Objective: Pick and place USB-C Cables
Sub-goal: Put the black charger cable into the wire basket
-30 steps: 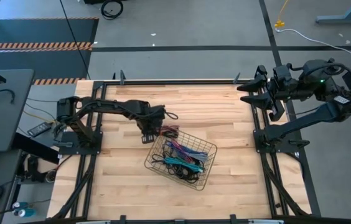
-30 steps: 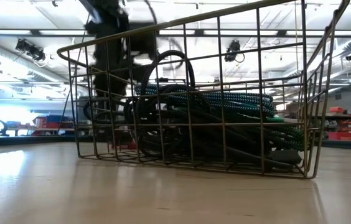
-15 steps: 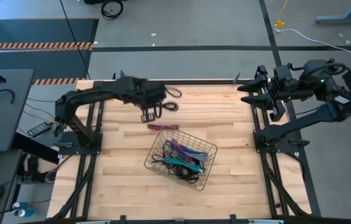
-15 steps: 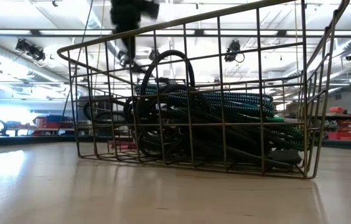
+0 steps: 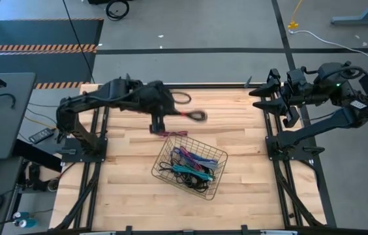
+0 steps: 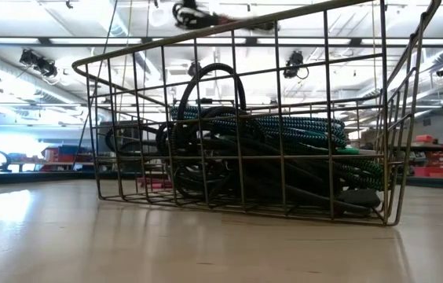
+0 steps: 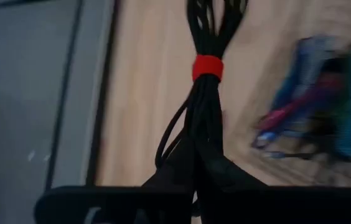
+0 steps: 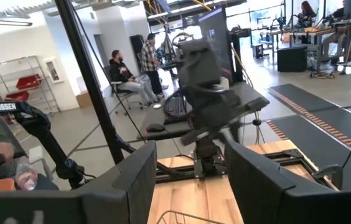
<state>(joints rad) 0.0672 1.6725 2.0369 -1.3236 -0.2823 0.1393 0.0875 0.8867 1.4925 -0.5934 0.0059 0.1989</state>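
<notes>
- Left gripper (image 5: 157, 124) is hanging over the table (image 5: 125, 189), near the far edge, and it is pinching a black cable bundle (image 7: 205, 99) between its two dark fingers (image 7: 225, 174).
- That bundle is wearing a small red band (image 7: 208, 66), and its loop is swinging out in the air beside the gripper toward the middle of the table.
- One thin reddish cable (image 5: 171, 134) is lying flat on the wood, between the left gripper and the wire basket (image 5: 218, 186).
- Many more cables (image 5: 190, 166) are sitting piled inside the basket: blue, purple, teal and black ones.
- From table height, a thick teal cable (image 6: 284, 126) and dark loops are showing through the basket's wires.
- Right gripper (image 5: 256, 94) is waiting up high by the far right corner of the table, with its fingers half open and nothing between them.
- Two people (image 8: 135, 71) are sitting and standing far back in the room.
</notes>
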